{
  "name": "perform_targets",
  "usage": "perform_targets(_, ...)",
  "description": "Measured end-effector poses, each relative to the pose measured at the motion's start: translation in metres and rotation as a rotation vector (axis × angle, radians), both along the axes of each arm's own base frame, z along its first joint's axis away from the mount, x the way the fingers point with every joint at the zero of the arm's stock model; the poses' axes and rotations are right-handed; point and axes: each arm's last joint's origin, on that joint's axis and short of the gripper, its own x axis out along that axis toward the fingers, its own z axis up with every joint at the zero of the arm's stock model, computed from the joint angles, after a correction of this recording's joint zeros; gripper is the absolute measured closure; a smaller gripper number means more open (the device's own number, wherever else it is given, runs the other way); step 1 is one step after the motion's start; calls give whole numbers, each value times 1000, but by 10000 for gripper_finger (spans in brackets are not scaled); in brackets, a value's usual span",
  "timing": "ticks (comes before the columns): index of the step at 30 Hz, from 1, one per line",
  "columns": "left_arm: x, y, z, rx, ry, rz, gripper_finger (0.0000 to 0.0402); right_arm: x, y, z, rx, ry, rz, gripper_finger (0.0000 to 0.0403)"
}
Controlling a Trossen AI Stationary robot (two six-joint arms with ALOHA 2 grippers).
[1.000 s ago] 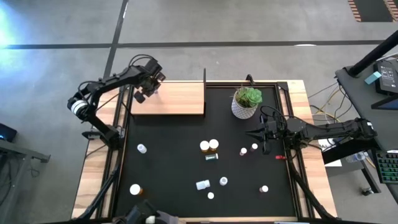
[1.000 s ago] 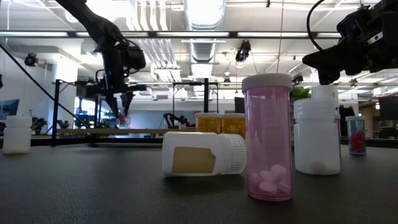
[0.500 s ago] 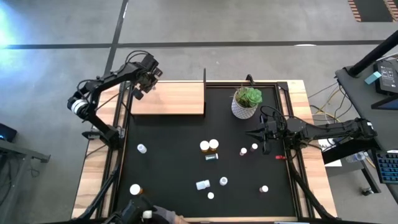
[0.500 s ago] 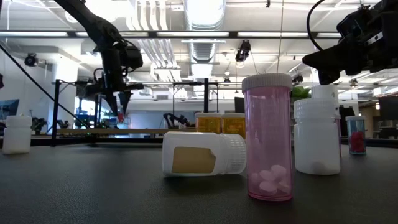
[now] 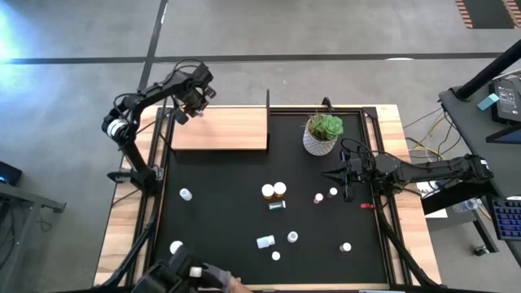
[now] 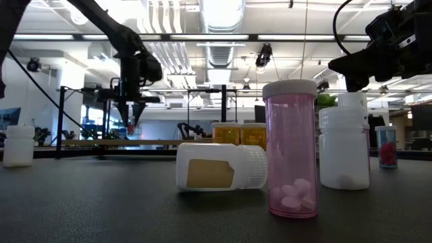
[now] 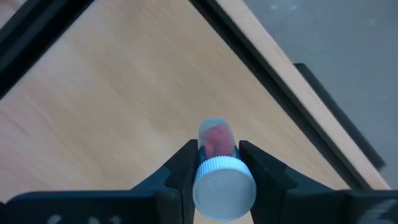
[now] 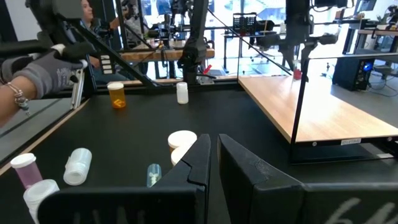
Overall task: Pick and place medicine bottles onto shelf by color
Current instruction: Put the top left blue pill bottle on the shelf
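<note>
My left gripper (image 5: 194, 101) hangs over the far left corner of the light-wood shelf (image 5: 224, 130), shut on a small clear medicine bottle (image 7: 217, 138) with red pills and a white cap (image 7: 224, 188). In the low view it (image 6: 131, 121) stands above the board. Several more medicine bottles, white, orange and pink, stand or lie on the black mat (image 5: 244, 224), among them a white one (image 5: 186, 194) and an orange pair (image 5: 274, 190). My right gripper (image 5: 345, 184) rests shut and holds nothing at the mat's right side, right of the bottles. My left gripper pinches the bottle's upper body, just under the cap (image 7: 217, 154), between its two fingers (image 7: 186, 163). The fingers point down from above. The bottle hangs upright, cap up, its red lower end (image 6: 132, 127) showing below the fingertips, clear of the shelf board.
A white pot with a green plant (image 5: 322, 133) stands at the mat's far right. Thin black posts (image 5: 268, 102) rise from the shelf's corners. A person's gloved hand (image 5: 199, 277) reaches in at the near left edge, by a white-capped bottle (image 5: 176, 246).
My left gripper has carried the red-pill bottle toward the table's far edge, staying above the shelf's left end with its hold unchanged. The person's hand has come farther in over the near left edge.
</note>
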Motion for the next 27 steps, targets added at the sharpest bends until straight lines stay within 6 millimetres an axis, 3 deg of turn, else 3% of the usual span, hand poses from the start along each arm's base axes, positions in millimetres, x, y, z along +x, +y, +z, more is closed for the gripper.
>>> perform_targets(27, -13, 13, -9, -42, 27, 55, 312, 0, 0, 0, 0, 1, 0, 380)
